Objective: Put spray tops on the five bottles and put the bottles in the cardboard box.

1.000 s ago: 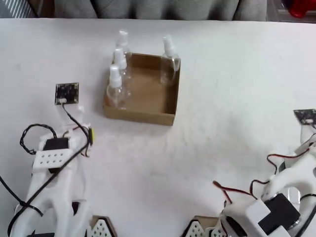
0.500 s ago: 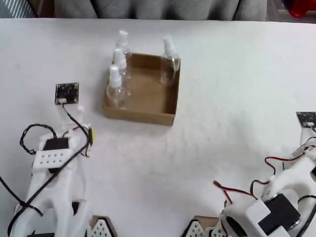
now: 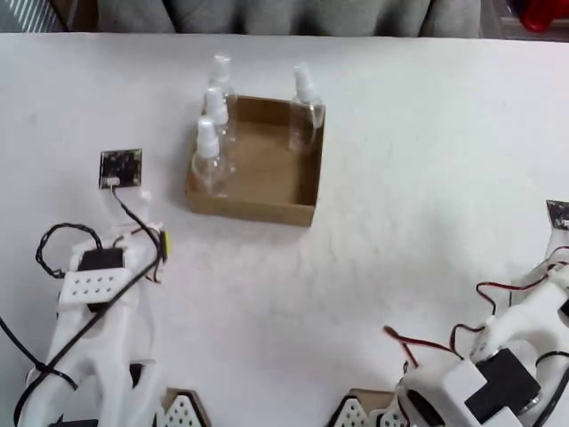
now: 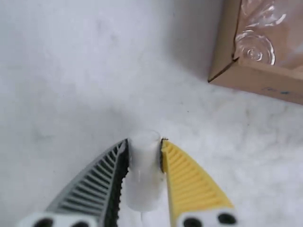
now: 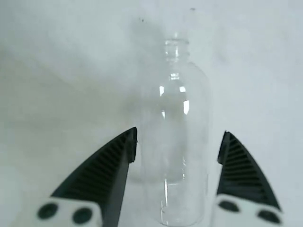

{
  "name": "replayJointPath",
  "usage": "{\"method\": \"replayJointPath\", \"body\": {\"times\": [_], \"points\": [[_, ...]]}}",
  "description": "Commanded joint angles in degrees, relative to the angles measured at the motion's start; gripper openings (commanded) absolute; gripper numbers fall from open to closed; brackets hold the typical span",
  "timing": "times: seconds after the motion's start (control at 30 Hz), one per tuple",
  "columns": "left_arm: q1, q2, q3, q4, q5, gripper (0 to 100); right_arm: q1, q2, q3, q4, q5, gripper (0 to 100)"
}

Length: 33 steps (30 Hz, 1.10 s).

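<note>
White surface [image 3: 418, 133] all around. Left claw [image 4: 143, 143] is clenched on a white spray top [image 4: 142, 177], gripped between the grey and yellow fingers. Right claw [image 5: 179, 134] is spread wide with an uncapped clear bottle [image 5: 182, 113] between the fingers. Its long axis lines up with the claw, neck pointing away. Upper middle of the high view has the cardboard box [image 3: 253, 207] with four capped bottles [image 3: 210, 162] standing upright, three along its left side and one at the far right corner.

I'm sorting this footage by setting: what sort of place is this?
Likely a lab or hobby robotics bench, not a factory: a white arm trailing loose wires, a bare circuit board, and a cardboard box on a white-covered table.
</note>
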Motion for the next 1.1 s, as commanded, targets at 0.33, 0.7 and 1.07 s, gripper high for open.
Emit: {"method": "replayJointPath", "body": {"times": [0.33, 0.7, 1.07], "points": [[-0.75, 0.04, 0.26, -1.58, 0.00, 2, -3.82, 10.07, -8.53, -5.93, -0.09, 26.2], [-0.75, 0.04, 0.26, -1.58, 0.00, 2, -2.15, 17.36, -17.67, -0.92, 0.00, 15.1], [-0.75, 0.04, 0.26, -1.58, 0.00, 2, -3.03, 17.45, -24.62, 10.86, -0.18, 28.5]]}}
